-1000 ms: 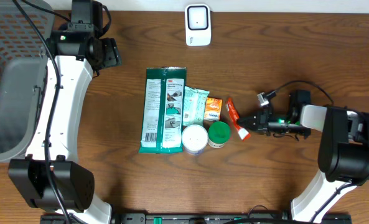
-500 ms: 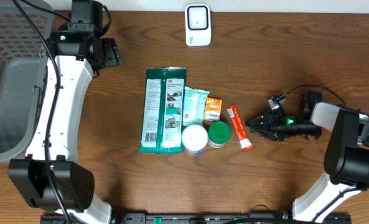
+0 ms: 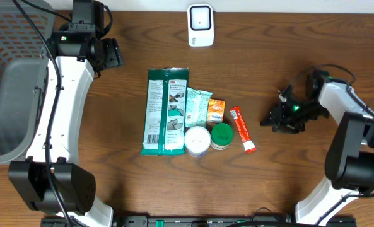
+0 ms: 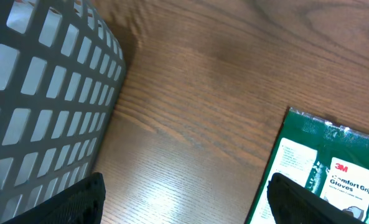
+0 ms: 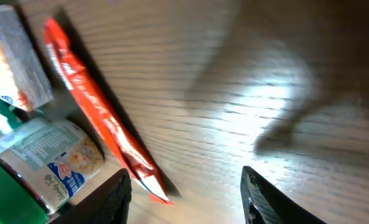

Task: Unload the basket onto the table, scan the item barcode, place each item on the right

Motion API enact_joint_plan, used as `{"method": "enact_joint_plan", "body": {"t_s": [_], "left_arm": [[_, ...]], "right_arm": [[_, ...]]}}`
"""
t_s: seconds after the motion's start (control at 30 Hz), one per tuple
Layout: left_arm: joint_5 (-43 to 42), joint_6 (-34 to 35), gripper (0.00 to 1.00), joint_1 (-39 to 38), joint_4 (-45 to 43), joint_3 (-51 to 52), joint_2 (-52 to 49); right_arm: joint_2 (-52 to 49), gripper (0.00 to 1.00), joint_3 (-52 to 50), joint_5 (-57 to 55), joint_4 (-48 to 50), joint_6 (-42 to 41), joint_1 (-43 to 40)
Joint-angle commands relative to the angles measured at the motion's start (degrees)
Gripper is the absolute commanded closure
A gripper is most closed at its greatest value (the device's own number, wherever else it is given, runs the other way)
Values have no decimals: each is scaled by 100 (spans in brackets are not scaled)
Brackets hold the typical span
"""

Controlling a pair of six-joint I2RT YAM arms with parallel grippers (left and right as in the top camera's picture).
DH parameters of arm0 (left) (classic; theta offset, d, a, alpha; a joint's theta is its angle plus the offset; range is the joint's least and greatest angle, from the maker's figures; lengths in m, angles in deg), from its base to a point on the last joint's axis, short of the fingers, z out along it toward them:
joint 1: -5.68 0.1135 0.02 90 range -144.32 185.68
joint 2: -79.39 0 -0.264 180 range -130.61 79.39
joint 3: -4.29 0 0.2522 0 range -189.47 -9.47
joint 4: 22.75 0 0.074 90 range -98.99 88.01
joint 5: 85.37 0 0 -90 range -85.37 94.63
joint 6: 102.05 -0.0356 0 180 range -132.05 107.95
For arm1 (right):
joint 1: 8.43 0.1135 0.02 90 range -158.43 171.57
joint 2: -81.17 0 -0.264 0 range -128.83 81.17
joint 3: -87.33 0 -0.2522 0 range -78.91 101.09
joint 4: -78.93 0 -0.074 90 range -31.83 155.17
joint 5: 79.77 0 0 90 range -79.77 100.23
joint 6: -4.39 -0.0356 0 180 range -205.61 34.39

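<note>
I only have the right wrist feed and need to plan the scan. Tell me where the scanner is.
Observer: The scanner stands at the far edge of the table, apart from everything else.
Operator: Give me the right gripper's place from above.
Observer: The right gripper is to the right of the red packet, open, empty and not touching it.
Operator: Report the left arm.
Observer: The left gripper is open over bare wood, between the basket and the gloves pack.
</note>
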Motion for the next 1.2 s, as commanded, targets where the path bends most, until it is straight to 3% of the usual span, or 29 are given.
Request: {"method": "enact_joint_plan", "body": {"t_s": [0.0,0.3,0.7,1.07,1.17], "left_arm": [[50,-26,17,0,17,-9,-26],[50,-26,17,-2,17,-9,-26],[50,-26,17,0,17,-9,-26],[50,-26,17,0,17,-9,-26],[50,-26,17,-2,17,-9,-26]], "right_arm": [[588,48,332,-485,-20,9,385],[1899,43,459,-750,188,-299,1703],[1733,40,74,-1272,1174,-772,3200],[1657,35,17,-1751,1012,-1475,3788],[1652,32,-44,-2337,1158,-1473,4011]]}}
